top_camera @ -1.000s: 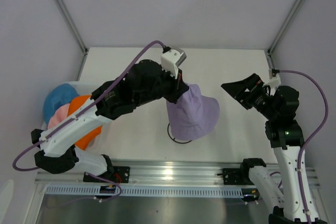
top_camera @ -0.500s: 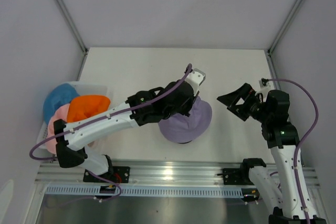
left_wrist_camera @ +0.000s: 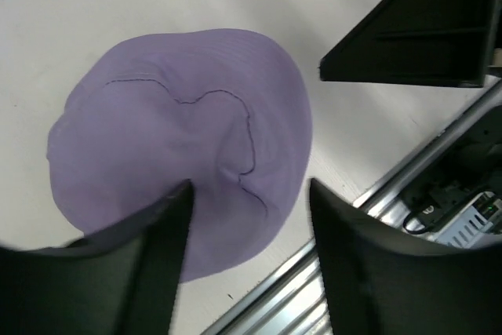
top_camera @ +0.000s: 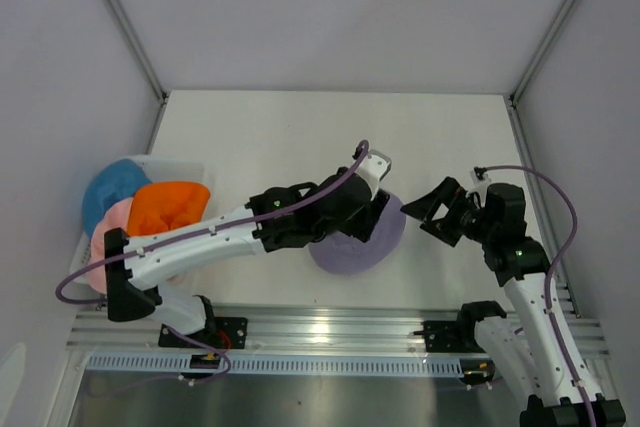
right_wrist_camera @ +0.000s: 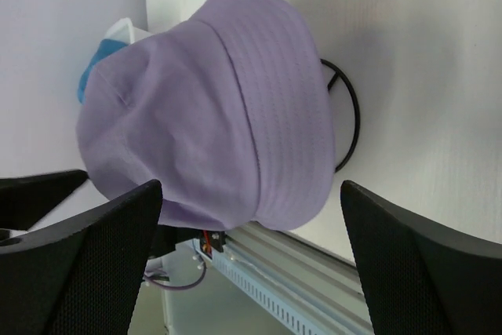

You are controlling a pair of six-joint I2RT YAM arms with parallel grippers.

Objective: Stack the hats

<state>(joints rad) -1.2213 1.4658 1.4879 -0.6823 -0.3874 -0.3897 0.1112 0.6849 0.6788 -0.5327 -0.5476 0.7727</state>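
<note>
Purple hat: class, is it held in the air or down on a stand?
Down. The purple hat rests on a black wire stand; the left fingers are spread apart over it, pinching nothing.

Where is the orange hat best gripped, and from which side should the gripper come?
Probably pinch the orange hat at a fold of its soft, bulging top, coming straight down from above. It lies uppermost in the basket, over the pink hat and the blue hat, so only its top is free.
</note>
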